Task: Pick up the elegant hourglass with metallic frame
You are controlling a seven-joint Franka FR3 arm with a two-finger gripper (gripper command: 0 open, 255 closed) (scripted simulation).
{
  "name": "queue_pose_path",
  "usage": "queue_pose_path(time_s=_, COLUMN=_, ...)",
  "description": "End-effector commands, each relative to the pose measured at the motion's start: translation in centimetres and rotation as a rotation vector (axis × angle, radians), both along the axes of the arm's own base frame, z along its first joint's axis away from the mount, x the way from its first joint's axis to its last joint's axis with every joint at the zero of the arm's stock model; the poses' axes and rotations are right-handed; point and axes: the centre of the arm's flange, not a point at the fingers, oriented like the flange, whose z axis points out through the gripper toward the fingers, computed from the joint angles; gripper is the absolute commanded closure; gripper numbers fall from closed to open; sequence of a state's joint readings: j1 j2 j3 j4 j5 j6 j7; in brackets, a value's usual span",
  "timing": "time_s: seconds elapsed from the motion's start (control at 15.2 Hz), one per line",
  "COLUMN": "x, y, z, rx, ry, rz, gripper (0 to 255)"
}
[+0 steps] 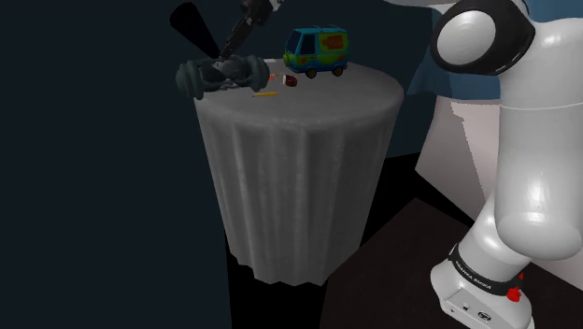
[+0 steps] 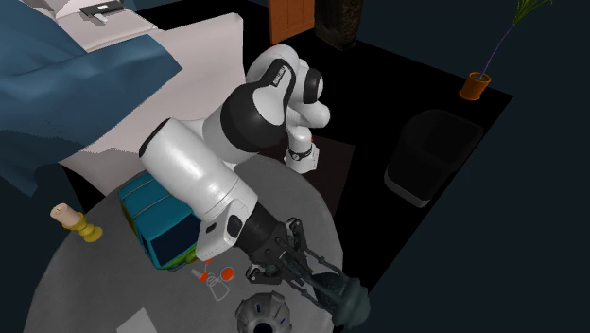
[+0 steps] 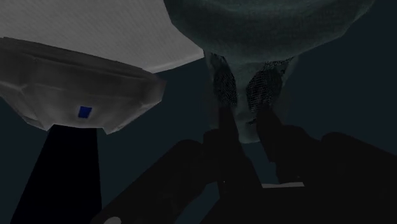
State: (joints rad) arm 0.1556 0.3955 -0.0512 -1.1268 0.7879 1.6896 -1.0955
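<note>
The hourglass [image 1: 250,71] is dark grey-green with round end caps and lies on its side at the table's edge, at the shoulder view's left. My black gripper [image 1: 224,67] reaches down to its middle and is shut on it. In the second exterior view the hourglass [image 2: 348,301] hangs just past the rim of the round table [image 2: 312,213], at the tip of the gripper [image 2: 321,282]. In the wrist view both fingers [image 3: 222,105] clasp the narrow waist below a wide bulb [image 3: 267,25]. I cannot tell whether it touches the tabletop.
On the grey-draped table [image 1: 299,168] stand a blue-green toy van [image 1: 318,51], a small red-and-white item [image 1: 288,82] and a yellow stick [image 1: 265,93]. A grey round object [image 2: 260,312], small flat orange-and-grey items and a candle [image 2: 76,222] share the top. A bed [image 2: 113,66] lies behind.
</note>
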Motion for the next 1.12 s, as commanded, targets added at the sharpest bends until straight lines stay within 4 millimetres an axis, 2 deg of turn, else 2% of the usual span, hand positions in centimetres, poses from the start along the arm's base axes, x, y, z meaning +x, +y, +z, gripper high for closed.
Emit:
queue_pose_path(time_s=0.0, x=0.1, y=-0.3, z=-1.4, rx=-0.037, ry=0.032, rz=0.013, gripper=255)
queue_pose_path(time_s=0.13, x=0.0, y=-0.5, z=-2.1, rx=-0.036, ry=0.032, rz=0.014, gripper=255)
queue_pose_path(time_s=0.2, x=-0.7, y=1.3, z=-2.3, rx=-0.036, ry=0.030, rz=0.013, gripper=255)
queue_pose_path(time_s=1.06, x=-0.7, y=1.3, z=4.6, rx=-0.036, ry=0.030, rz=0.013, gripper=255)
